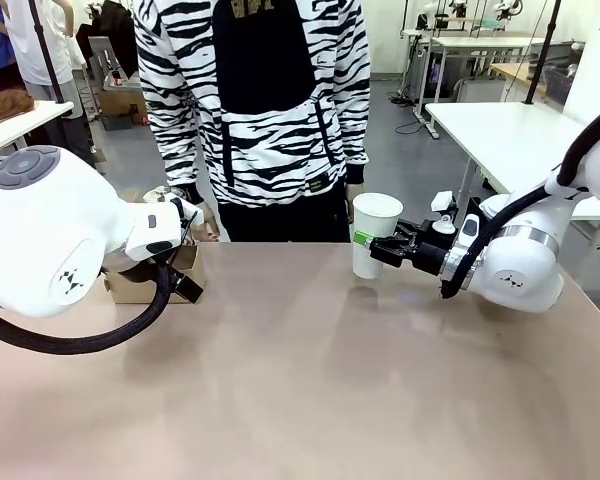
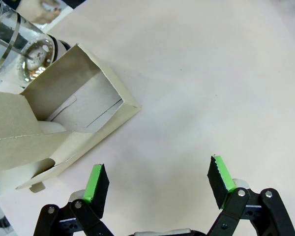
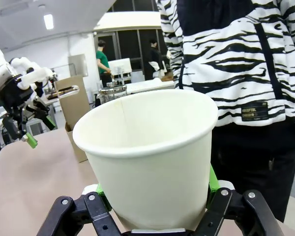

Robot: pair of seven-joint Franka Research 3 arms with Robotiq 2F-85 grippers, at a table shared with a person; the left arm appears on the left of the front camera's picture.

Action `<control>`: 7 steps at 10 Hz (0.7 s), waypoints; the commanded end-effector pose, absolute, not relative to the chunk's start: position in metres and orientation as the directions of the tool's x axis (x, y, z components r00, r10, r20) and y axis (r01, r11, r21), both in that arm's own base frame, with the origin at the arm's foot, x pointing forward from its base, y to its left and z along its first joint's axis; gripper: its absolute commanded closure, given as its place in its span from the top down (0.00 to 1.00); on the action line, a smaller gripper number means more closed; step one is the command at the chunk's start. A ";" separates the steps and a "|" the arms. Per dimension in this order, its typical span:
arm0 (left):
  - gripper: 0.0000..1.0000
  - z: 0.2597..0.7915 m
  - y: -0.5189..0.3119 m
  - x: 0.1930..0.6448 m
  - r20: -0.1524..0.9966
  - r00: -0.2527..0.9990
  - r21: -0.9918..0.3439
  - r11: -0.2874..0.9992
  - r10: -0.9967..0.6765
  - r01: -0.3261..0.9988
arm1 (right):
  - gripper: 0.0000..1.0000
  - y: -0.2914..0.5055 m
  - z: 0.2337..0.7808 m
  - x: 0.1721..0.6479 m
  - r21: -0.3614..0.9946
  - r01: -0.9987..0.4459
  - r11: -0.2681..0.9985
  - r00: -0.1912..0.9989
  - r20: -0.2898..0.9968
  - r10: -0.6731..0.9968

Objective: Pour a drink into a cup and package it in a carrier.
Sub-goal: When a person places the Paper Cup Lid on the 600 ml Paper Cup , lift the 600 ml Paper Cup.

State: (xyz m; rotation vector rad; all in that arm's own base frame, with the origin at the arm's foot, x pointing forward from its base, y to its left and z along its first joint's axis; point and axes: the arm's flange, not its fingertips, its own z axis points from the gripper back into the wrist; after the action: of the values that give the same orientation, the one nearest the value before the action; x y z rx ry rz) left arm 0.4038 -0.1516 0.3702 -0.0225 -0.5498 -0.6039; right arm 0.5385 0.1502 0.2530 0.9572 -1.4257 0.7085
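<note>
Front view from the robot's side: the right claw [image 1: 372, 243] reaches in from the right and is closed on a white paper cup [image 1: 376, 232], gripping its lower half. The cup stands upright, without a lid, at the far edge of the bench [image 1: 310, 390], a little right of the middle and just in front of a person in a black-and-white striped hoodie [image 1: 255, 110]. Whether its base touches the bench I cannot tell. In the right wrist view the green pads [image 3: 213, 180] press on both sides of the cup [image 3: 147, 157], whose mouth is open.

On the far left of the bench sits the brown cardboard carrier [image 1: 130, 288], partly hidden behind the left arm. In the left wrist view the left claw [image 2: 158, 179] is spread wide with nothing between its fingers, over bare bench, one pad close to the carrier's [image 2: 83, 93] near edge without touching it. A clear glass jug [image 2: 19, 46] with a metal band stands just beyond the carrier; its contents are hard to make out.
</note>
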 end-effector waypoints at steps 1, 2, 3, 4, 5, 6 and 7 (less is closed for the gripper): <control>1.00 0.371 -0.152 0.403 0.498 0.684 0.135 0.827 -0.533 0.546 | 0.80 0.152 0.256 0.539 0.116 -0.870 0.479 0.051 0.988 -0.147; 1.00 0.371 -0.152 0.403 0.498 0.684 0.135 0.827 -0.533 0.546 | 0.80 0.152 0.256 0.539 0.116 -0.870 0.479 0.051 0.988 -0.147; 1.00 0.371 -0.152 0.403 0.498 0.684 0.135 0.827 -0.533 0.546 | 0.80 0.152 0.256 0.539 0.116 -0.870 0.479 0.051 0.988 -0.147; 1.00 0.371 -0.152 0.403 0.498 0.684 0.135 0.827 -0.533 0.546 | 0.80 0.152 0.256 0.539 0.116 -0.870 0.479 0.051 0.988 -0.147; 1.00 0.371 -0.152 0.403 0.498 0.684 0.135 0.827 -0.533 0.546 | 0.80 0.152 0.256 0.539 0.116 -0.870 0.479 0.051 0.988 -0.147; 1.00 0.371 -0.152 0.403 0.498 0.684 0.135 0.827 -0.533 0.546 | 0.80 0.152 0.256 0.539 0.116 -0.870 0.479 0.051 0.988 -0.147; 1.00 0.371 -0.152 0.403 0.498 0.684 0.135 0.827 -0.533 0.546 | 0.80 0.152 0.256 0.539 0.116 -0.870 0.479 0.051 0.988 -0.147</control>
State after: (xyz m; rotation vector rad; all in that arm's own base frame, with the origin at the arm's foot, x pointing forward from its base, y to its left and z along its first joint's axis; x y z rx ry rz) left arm 0.4038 -0.1516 0.3702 -0.0225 -0.5498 -0.6039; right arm 0.5385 0.1502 0.2530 0.9572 -1.4256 0.7085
